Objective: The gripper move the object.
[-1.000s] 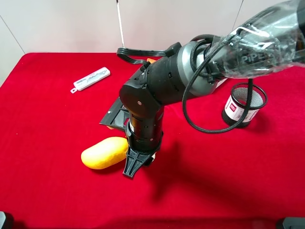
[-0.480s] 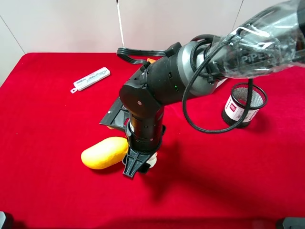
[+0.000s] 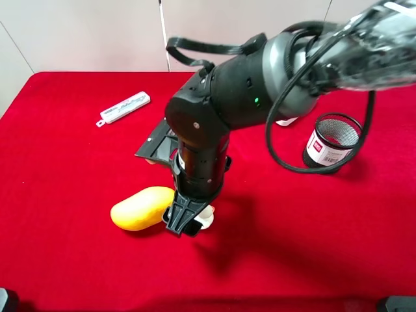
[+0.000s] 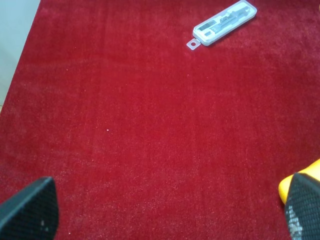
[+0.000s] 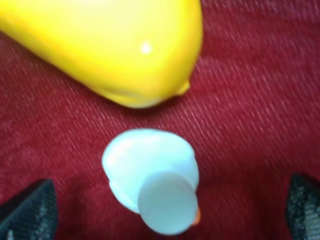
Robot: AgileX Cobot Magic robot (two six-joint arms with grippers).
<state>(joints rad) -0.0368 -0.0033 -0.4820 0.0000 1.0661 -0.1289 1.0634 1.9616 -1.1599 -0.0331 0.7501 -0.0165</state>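
Cup label (image 3: 319, 151) possibly lettered, nothing legible

The right gripper (image 3: 184, 220) is pointing straight down at mid-scene, jaws spread wide; the left gripper (image 4: 165, 210) is gaping too.

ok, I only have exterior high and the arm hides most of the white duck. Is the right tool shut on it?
Observer: No. The right wrist view shows the right tool open, with the duck between the fingertips and touching neither.
Operator: Duck against the mango?
Observer: No, a strip of red cloth shows between the duck and the mango.
Operator: And the left tool? Not in my view.
Observer: The left wrist view shows the left tool open over the cloth, holding nothing.
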